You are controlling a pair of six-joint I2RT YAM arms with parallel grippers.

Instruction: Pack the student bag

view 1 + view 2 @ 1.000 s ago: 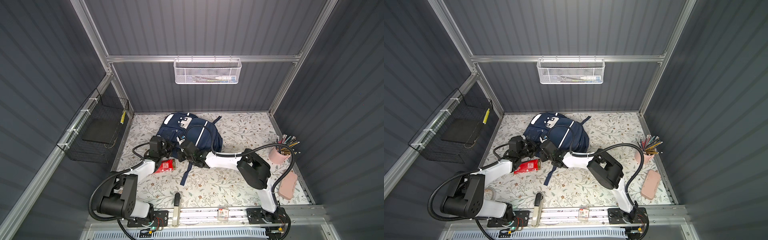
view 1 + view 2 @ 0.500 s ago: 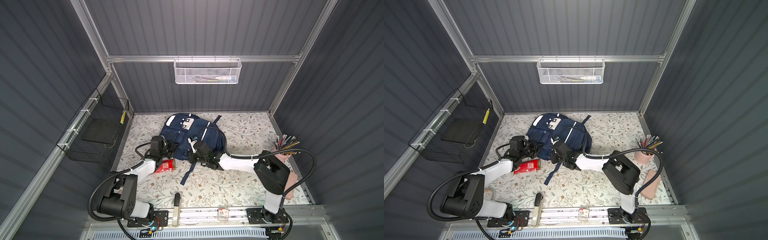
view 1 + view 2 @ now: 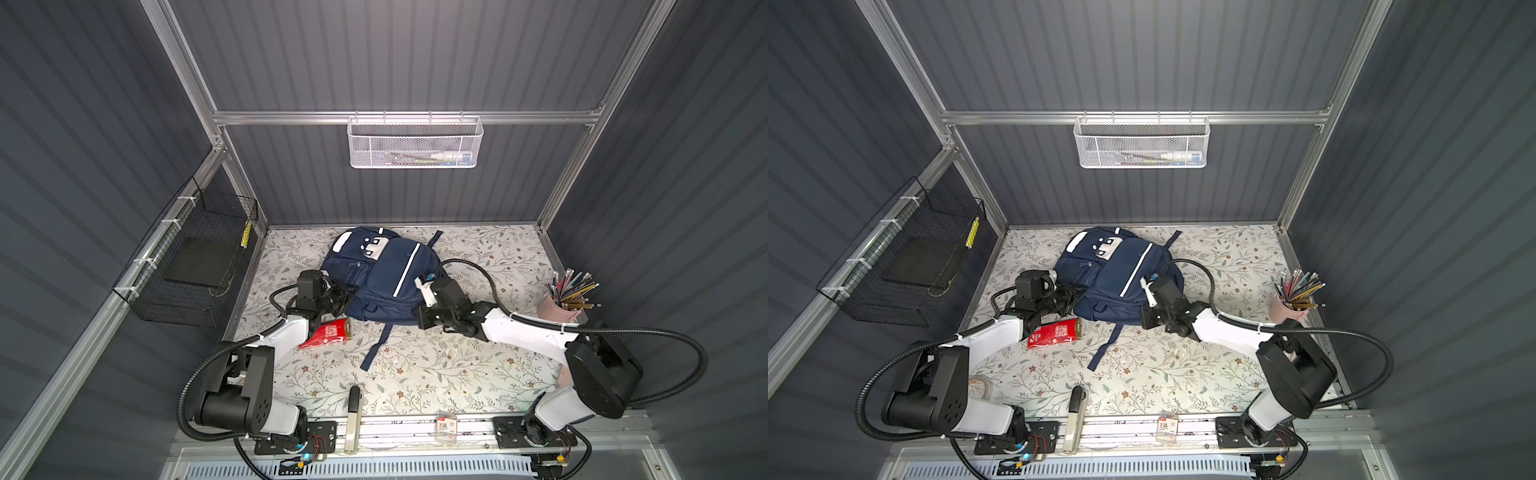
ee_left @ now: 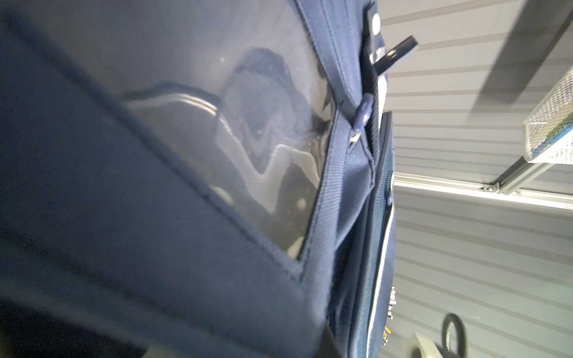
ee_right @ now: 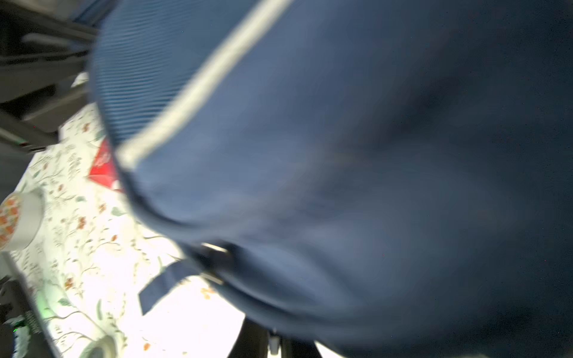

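The student bag (image 3: 386, 274) (image 3: 1113, 278), navy with white stripes and a white patch, lies flat at the back of the floral table (image 3: 436, 374). My left gripper (image 3: 348, 296) (image 3: 1076, 297) is at the bag's left near side, shut on its fabric. Navy cloth and a clear pocket (image 4: 235, 130) fill the left wrist view and hide the jaws. My right gripper (image 3: 417, 320) (image 3: 1144, 318) is at the bag's right near corner, shut on a zip pull at its edge. The dark fingers show below the blurred bag fabric (image 5: 341, 155) in the right wrist view.
A red carton (image 3: 328, 333) (image 3: 1055, 332) lies by the left arm. A loose bag strap (image 3: 376, 349) trails toward the front. A pink cup of pencils (image 3: 559, 309) stands at the right edge. A white mesh basket (image 3: 415, 143) and a black wire basket (image 3: 195, 266) hang on the walls.
My right gripper has moved right along the bag's near edge and closed tighter; the bag's right side has stayed about where it was. The left arm has stayed put.
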